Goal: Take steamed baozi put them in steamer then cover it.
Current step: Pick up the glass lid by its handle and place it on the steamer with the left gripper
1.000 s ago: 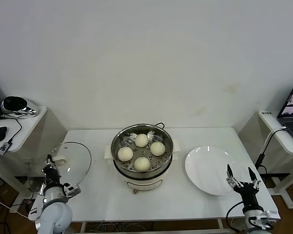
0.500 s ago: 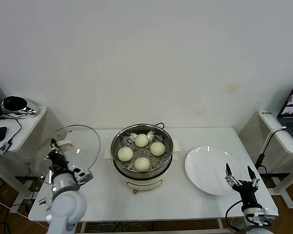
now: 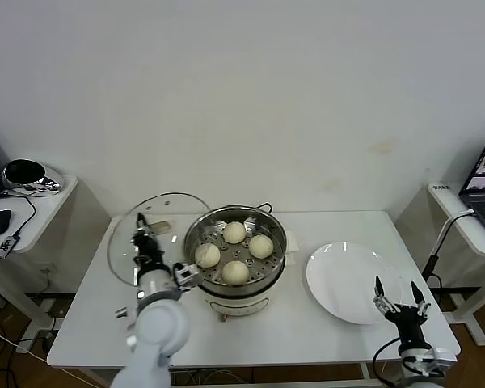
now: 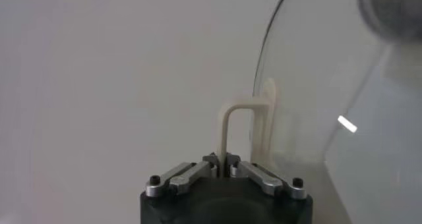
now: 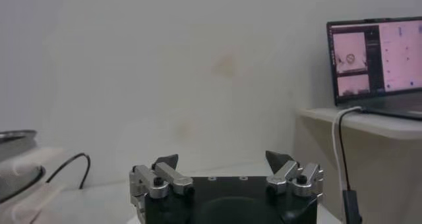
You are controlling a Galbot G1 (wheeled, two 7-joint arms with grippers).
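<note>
Left gripper (image 3: 142, 234) clamped on lid (image 3: 149, 234) handle, left of centre; centre lid level over steamer (image 3: 235, 246) before lowering. Right gripper (image 3: 398, 295), lower right, jaws apart.

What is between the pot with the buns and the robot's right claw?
In the head view, a white plate lies on the table between the steamer and the open right gripper. The plate is bare.

Baozi (image 3: 235, 272) in steamer (image 3: 235, 259); plate (image 3: 349, 281) right; cover (image 3: 149, 234) left.
</note>
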